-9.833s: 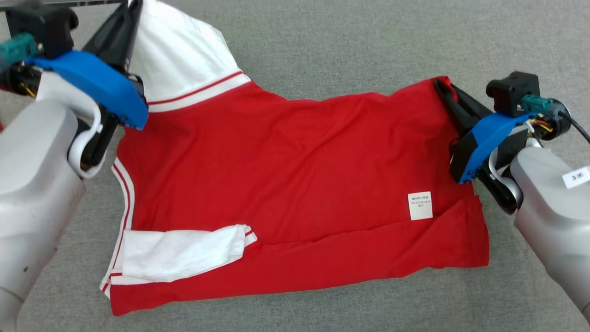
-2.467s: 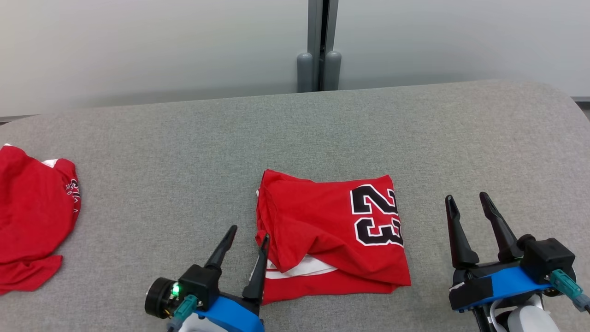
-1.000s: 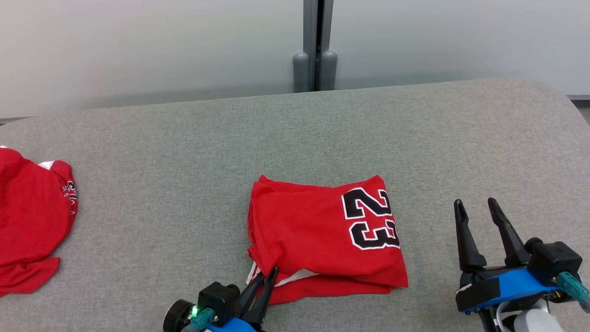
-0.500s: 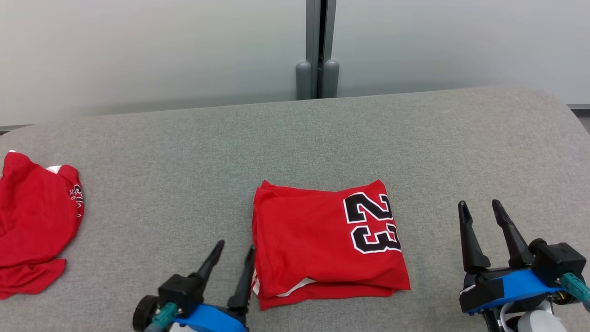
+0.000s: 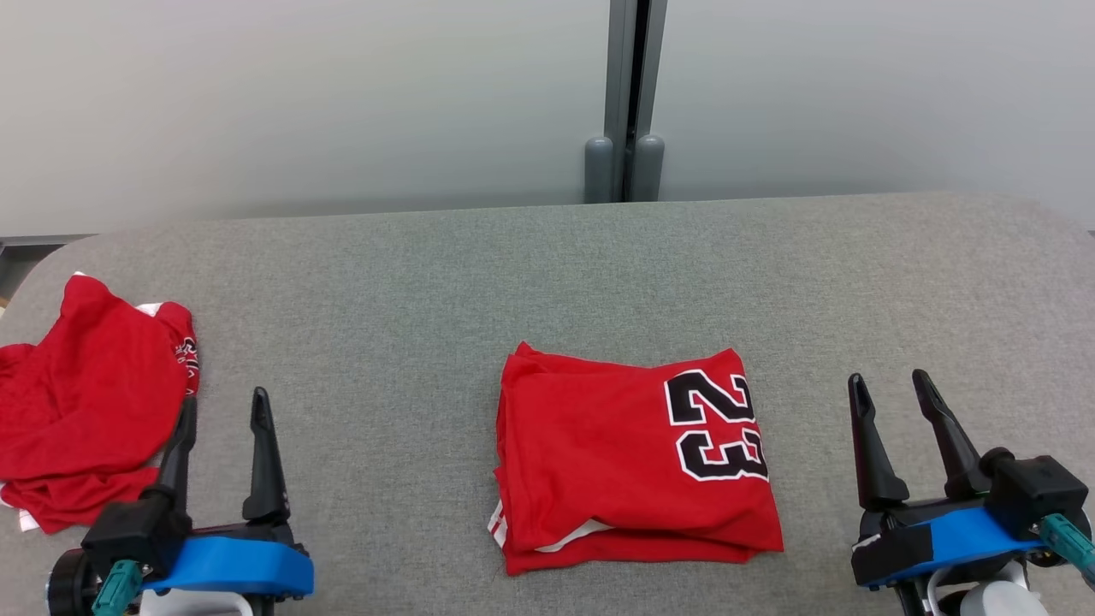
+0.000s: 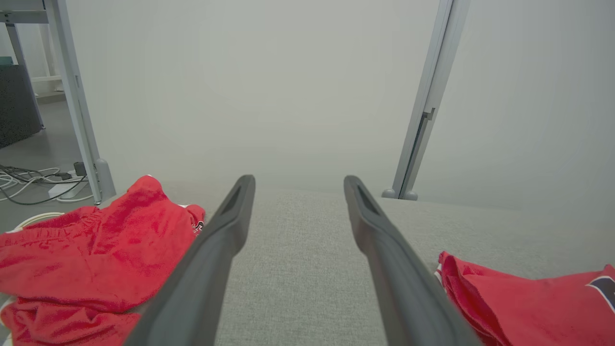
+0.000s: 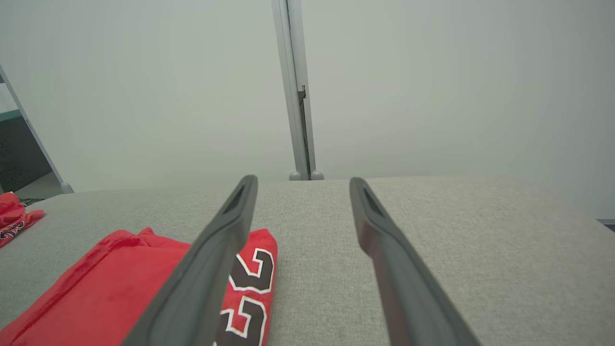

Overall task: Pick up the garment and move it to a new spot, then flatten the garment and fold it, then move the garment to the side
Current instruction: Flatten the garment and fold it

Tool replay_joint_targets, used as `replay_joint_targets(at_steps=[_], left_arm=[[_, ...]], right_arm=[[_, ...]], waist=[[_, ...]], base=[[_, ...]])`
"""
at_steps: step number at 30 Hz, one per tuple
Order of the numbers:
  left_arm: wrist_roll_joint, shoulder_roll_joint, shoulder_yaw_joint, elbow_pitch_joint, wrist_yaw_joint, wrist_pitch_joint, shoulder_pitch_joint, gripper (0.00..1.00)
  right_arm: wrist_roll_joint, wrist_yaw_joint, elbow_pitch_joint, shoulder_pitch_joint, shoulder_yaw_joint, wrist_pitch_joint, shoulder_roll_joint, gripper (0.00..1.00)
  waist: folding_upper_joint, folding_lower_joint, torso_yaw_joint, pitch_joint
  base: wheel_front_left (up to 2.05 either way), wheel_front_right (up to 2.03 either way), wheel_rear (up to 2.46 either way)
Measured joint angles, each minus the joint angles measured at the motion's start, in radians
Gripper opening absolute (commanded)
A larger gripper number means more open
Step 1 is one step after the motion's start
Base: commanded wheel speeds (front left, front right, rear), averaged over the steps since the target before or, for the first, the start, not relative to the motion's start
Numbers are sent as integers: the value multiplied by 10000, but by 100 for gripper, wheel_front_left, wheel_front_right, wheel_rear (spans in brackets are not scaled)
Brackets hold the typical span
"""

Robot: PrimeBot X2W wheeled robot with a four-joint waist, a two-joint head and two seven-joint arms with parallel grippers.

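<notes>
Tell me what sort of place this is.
Probably a lab or test room for garment folding: a grey felt-covered worktable holding a folded red jersey and a crumpled red garment, frosted partition panels behind it, and cables on the floor.

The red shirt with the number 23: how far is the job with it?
Done: the shirt lies folded in a neat rectangle on the grey surface. In hand: nothing; the left gripper and the right gripper stand open, clear of it. Left: moving it to the side; it lies in the middle.
</notes>
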Motion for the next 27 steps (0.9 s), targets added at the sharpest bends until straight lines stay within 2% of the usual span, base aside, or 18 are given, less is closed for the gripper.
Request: replay_joint_targets(at_steps=[10, 27], left_arm=[[876, -69, 487, -293, 23, 0, 385, 100], [1223, -286, 481, 253, -201, 0, 524, 100]], right_arm=[[-265, 0, -159, 234, 15, 0, 84, 100], [-602, 0, -447, 802, -201, 610, 303, 100]], waist=[[0, 0, 186, -165], [0, 0, 218, -426]], base=[[0, 0, 0], [0, 0, 0]])
